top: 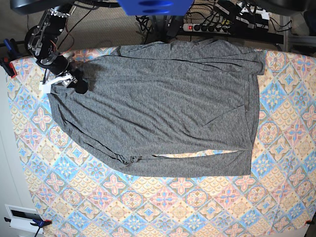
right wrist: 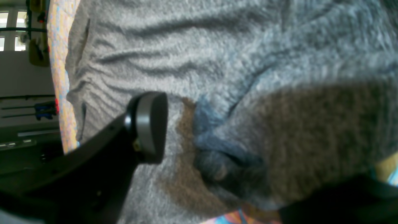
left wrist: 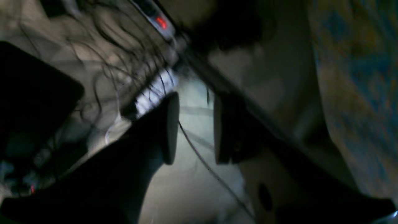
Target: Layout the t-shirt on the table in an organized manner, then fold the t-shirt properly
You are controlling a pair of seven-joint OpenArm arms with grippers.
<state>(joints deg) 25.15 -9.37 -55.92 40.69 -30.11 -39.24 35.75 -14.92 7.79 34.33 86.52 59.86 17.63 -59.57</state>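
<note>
The dark heather-grey t-shirt (top: pixel 163 108) lies spread wide across the tile-patterned table (top: pixel 163 207), wrinkled, with a small bunch at its lower left (top: pixel 128 159). My right gripper (top: pixel 74 84) sits at the shirt's left edge. In the right wrist view it (right wrist: pixel 230 161) is open, low over the fabric (right wrist: pixel 217 46), with a raised fold between its jaws. My left gripper (left wrist: pixel 196 129) is open and empty, off the table. It looks down at the floor, with the tablecloth's edge (left wrist: pixel 357 77) to its right. The left arm shows only in part in the base view.
A power strip (top: pixel 207 27) and tangled cables lie on the floor behind the table; the strip's red switch (left wrist: pixel 161 21) also shows in the left wrist view. Clamps hold the cloth at the left edge (top: pixel 7 64) and at the lower left corner (top: pixel 34 222).
</note>
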